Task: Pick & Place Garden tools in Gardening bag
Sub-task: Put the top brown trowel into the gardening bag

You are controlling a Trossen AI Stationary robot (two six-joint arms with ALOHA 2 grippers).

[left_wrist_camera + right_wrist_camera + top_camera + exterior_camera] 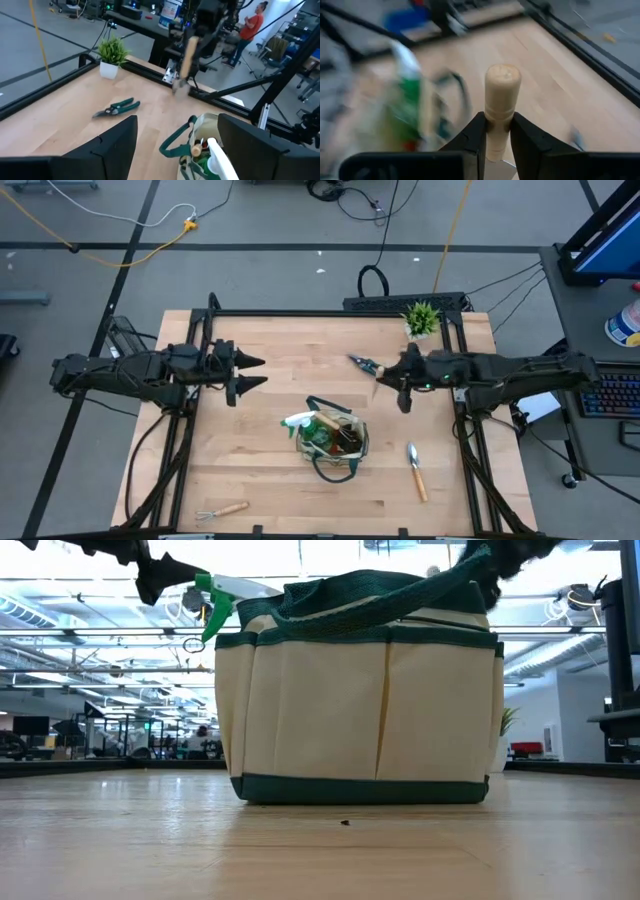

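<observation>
Gardening bag (333,442) sits on wooden surface (260,380), roughly mid, upright; green spray bottle (300,423) w/ white nozzle pokes out of it on the side toward the left arm, a wooden handle also visible inside from left wrist view. Right gripper (496,131) hovers above surface, off the bag's far-right corner, jaws clenched on a wooden-handled tool (501,102), handle end sticking forward past the fingers; tool head not readable in right wrist view. Left wrist view shows same tool (188,57) hanging near-vertical from that gripper, metal end down, clear of the surface. Pruning shears (362,363) lie flat on surface beyond the bag, just beside right gripper. Trowel (414,468) lies right of bag, near it, not touching. Small rake (222,510) lies well apart from bag, near-left edge of surface. Potted plant (421,319) at far-right corner behind the shears. Left gripper (256,373) hangs left of bag, jaws released, nothing betw. them.
</observation>
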